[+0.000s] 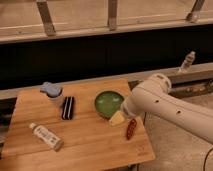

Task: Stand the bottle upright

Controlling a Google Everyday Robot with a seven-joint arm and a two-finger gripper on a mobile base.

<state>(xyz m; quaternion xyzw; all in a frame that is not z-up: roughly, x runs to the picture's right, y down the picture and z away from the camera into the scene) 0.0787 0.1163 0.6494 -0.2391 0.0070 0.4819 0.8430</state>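
Bottle is lying flat at the front-left of the wooden table, well apart from the gripper over by the green bowl. Can't tell how the gripper's set. Risk imo: reaching across clips the black block, or the bottle rolls when nudged.

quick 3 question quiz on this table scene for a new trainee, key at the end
1. True or false: the bottle stands upright on the table.
2. What lies between the cup and the green bowl? A) black block B) spoon C) sponge
3. Fill in: the end effector is beside the ____, away from the bottle.
Key: 1 false, it lies on its side; 2 A; 3 green bowl.
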